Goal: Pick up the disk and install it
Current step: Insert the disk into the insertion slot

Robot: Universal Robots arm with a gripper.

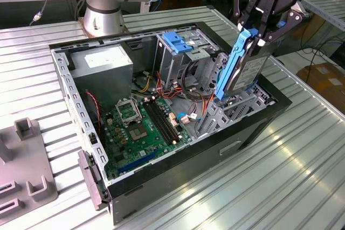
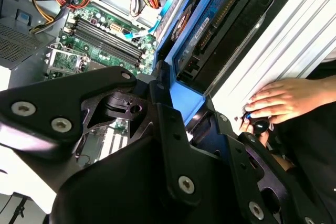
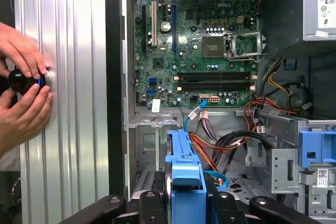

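Gripping disk (image 1: pixel 242 74) edge-up in closed pincer (image 1: pixel 265 36), over drive bay (image 1: pixel 237 109) at 3 o'clock from motherboard (image 1: pixel 143 125). Could jam askew on bay lip or snag cables (image 1: pixel 200 99) below.

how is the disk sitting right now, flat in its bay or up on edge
Up on edge, not seated: in the exterior view the gripper holds the disk steeply tilted, lower end just inside the computer case.
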